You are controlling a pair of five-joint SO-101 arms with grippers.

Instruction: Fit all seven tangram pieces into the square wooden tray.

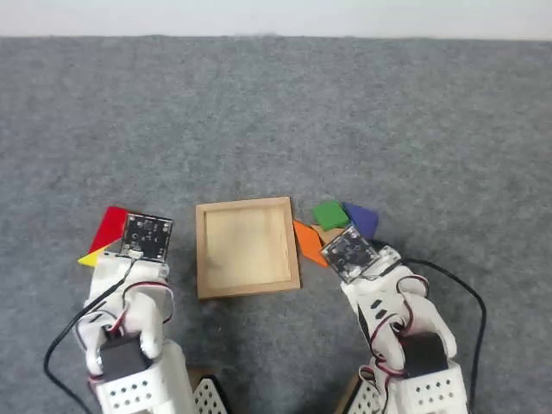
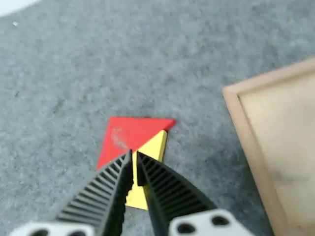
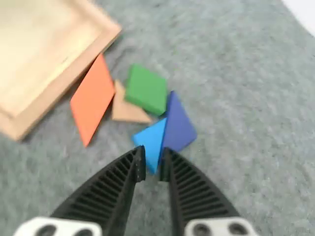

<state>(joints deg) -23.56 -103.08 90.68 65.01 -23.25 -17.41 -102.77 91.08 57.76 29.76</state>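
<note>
The square wooden tray (image 1: 247, 204) sits mid-table with nothing in it. To its left lie a red triangle (image 2: 129, 133) and a yellow piece (image 2: 149, 162), touching. My left gripper (image 2: 134, 157) hovers over their shared edge, shut and holding nothing. Right of the tray sit an orange parallelogram (image 3: 91, 98), a tan triangle (image 3: 126, 110), a green square (image 3: 146, 90), a dark blue triangle (image 3: 177, 125) and a light blue triangle (image 3: 151, 139). My right gripper (image 3: 152, 161) hangs over the light blue triangle's near corner, its fingers a narrow slit apart.
Grey carpet covers the table. The tray's rim (image 2: 248, 142) stands a short way from the red and yellow pieces. The orange piece leans against the tray's rim (image 3: 74, 73). Both arm bases (image 1: 142, 379) (image 1: 418, 371) stand at the near edge.
</note>
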